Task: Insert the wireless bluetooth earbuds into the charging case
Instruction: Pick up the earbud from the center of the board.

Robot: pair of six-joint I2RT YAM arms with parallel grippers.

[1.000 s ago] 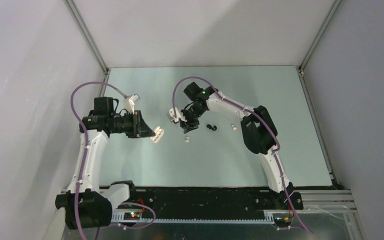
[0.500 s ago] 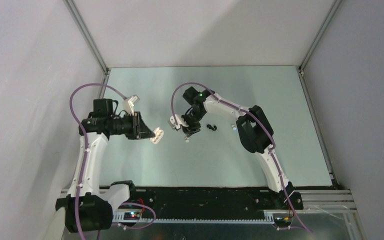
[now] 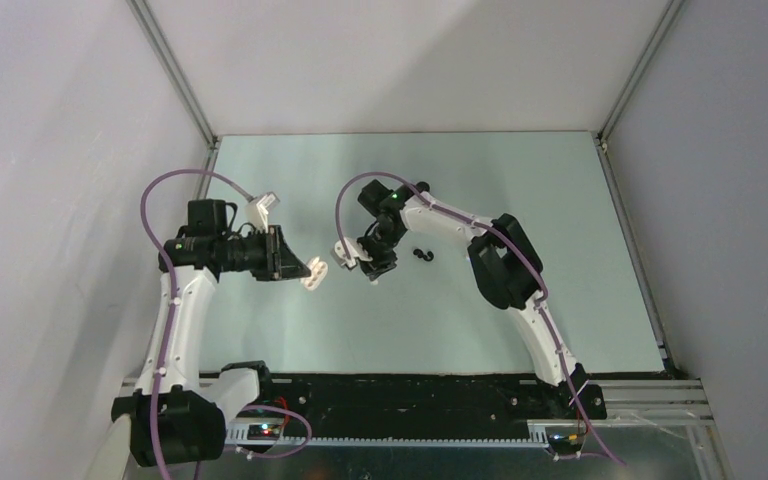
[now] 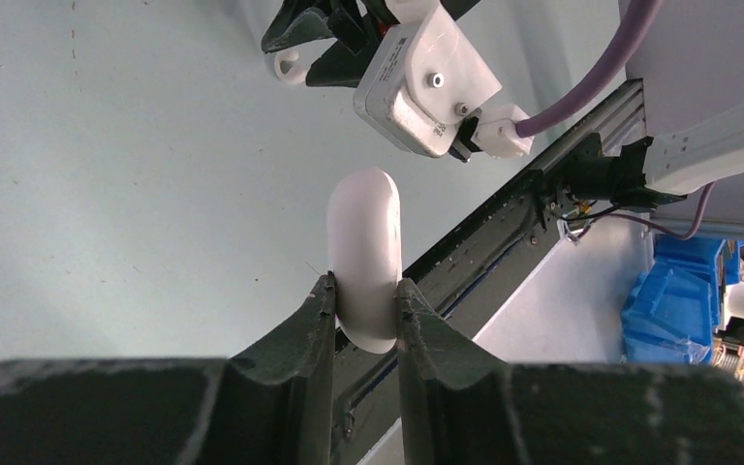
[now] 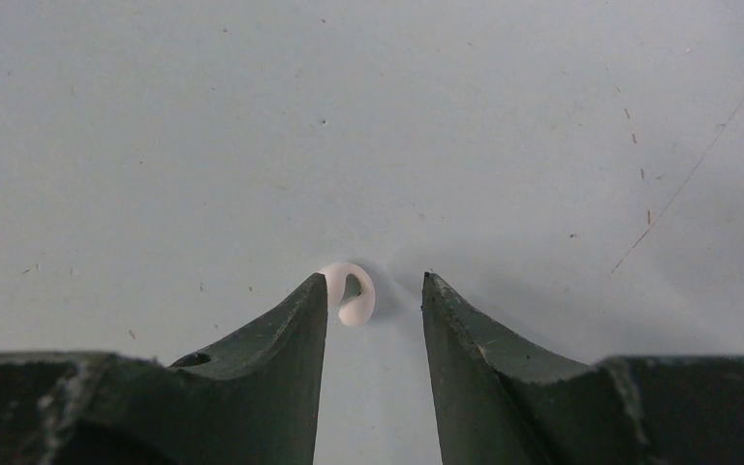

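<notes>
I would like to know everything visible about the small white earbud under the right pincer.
The white earbud is tiny and smooth, plastic by its look, curled like a hook. It lies on the pale table between the open fingers of the right pincer, close against one finger; whether they touch I cannot tell.

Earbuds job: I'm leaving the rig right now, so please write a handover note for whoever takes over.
Left gripper: shut on the white case, held above the table.
Right gripper: open, low over the table, a white earbud lying between its fingers, not gripped.
Black earbuds: loose on the table beside the right gripper.
Done: case picked up; no bud seen in it.
To do: grip the white earbud, seat it in the case, then the others.
</notes>
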